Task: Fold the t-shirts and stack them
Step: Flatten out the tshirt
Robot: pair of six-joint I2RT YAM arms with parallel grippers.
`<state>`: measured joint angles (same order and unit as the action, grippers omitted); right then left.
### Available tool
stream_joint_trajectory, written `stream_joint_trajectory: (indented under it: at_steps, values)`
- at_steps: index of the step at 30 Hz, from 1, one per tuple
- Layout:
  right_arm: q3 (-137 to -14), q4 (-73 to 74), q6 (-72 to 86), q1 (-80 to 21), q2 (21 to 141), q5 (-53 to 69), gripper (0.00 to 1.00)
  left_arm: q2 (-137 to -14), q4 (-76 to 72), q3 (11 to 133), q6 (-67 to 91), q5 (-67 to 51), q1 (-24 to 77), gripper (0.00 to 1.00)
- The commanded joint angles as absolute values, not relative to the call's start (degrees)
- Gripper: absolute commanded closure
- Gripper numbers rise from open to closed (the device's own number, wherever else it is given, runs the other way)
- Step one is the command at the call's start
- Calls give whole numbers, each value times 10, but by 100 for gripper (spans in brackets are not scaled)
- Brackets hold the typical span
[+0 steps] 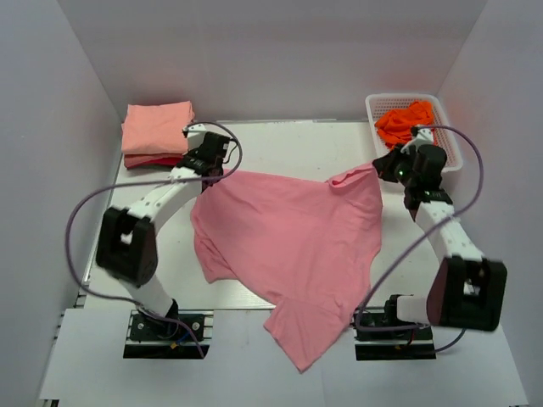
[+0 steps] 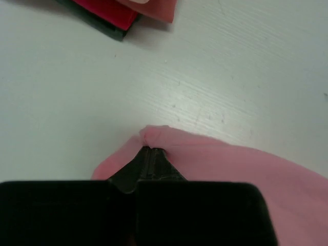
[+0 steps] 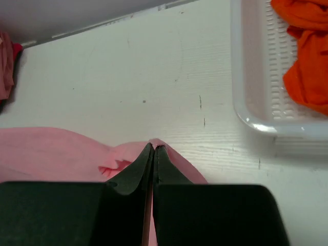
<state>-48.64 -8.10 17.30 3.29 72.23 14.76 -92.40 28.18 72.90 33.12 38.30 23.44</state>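
Note:
A rose-pink t-shirt (image 1: 293, 242) is stretched over the table's middle, its lower end lying between the two arm bases. My left gripper (image 1: 210, 174) is shut on its far left corner, seen in the left wrist view (image 2: 152, 134). My right gripper (image 1: 380, 166) is shut on its far right corner, seen in the right wrist view (image 3: 159, 143). Folded salmon-peach and red shirts (image 1: 156, 134) are stacked at the far left. Orange-red shirts (image 1: 405, 120) lie in the basket.
A white lattice plastic basket (image 1: 452, 140) stands at the far right, close to my right gripper; its rim shows in the right wrist view (image 3: 245, 102). Grey walls enclose the table on three sides. Bare table (image 1: 288, 148) lies behind the pink shirt.

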Motion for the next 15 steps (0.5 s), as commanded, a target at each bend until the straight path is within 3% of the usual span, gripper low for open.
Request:
stream_joint_trajectory:
  at_steps: [1, 9, 14, 15]
  values:
    - [-562, -184, 150, 26, 806, 199, 100, -1001, 260, 827, 346, 389, 203, 100]
    - [-767, -105, 87, 5, 984, 154, 100, -1198, 251, 1057, 276, 338, 152, 100]
    - [-966, -5, 72, 2, 1123, 87, 99, -1318, 244, 1201, 246, 253, 122, 100]
    - [-1018, 30, 64, -16, 1158, 77, 87, -1341, 268, 1268, 241, 238, 122, 79]
